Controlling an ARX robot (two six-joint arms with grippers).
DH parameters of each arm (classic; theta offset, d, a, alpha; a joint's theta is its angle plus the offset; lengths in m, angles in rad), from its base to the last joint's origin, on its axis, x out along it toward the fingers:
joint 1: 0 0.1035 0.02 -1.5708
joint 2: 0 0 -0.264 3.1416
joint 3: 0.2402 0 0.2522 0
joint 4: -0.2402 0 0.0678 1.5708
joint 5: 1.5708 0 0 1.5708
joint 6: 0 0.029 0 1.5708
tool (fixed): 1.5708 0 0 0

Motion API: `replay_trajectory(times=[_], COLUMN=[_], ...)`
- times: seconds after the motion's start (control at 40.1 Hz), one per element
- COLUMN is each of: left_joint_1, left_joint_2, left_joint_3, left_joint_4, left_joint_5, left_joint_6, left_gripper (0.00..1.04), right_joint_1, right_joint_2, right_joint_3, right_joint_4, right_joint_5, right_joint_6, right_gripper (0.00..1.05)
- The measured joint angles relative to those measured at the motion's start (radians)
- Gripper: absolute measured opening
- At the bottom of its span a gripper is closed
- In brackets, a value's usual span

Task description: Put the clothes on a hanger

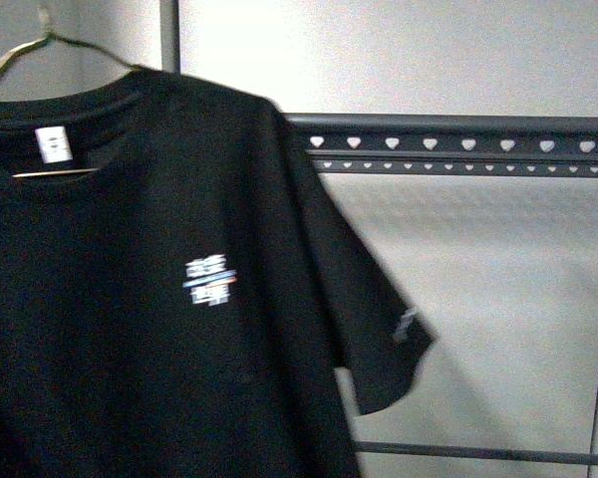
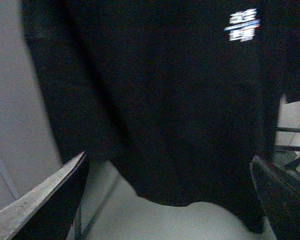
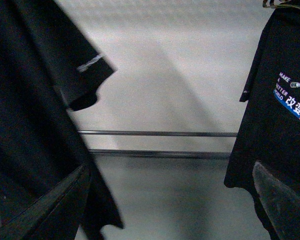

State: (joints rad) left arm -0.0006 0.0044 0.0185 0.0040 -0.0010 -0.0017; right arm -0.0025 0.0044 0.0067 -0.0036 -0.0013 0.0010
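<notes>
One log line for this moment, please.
T-shirt: on coat hanger, in front of rack rail | left gripper: open | right gripper: open

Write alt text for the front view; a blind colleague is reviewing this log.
A black T-shirt with a small white chest logo hangs on a thin wire coat hanger, filling the left and centre of the frame. Behind it to the right runs a grey rack rail punched with heart-shaped holes, against a pale wall.
</notes>
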Motion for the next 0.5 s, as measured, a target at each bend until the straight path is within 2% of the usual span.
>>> replay_trajectory(times=[0.299,0.324,0.399,0.498], left_joint_1=[0.000,0.006,0.056,0.072], left_joint_2=[0.000,0.005,0.109,0.275], left_joint_3=[0.000,0.001,0.035,0.093], left_joint_4=[0.000,-0.005,-0.035,0.042], left_joint_5=[0.000,0.023,0.225,0.213], left_joint_6=[0.000,-0.003,-0.036,-0.101], left_gripper=[0.98,0.98,0.98,0.98], right_joint_1=[0.000,0.000,0.000,0.000], right_joint_2=[0.000,0.000,0.000,0.000], right_joint_3=[0.000,0.000,0.000,0.000], right_joint_4=[0.000,0.000,0.000,0.000], right_joint_5=[0.000,0.000,0.000,0.000], right_joint_6=[0.000,0.000,0.000,0.000], right_gripper=[0.97,0.97,0.97,0.97])
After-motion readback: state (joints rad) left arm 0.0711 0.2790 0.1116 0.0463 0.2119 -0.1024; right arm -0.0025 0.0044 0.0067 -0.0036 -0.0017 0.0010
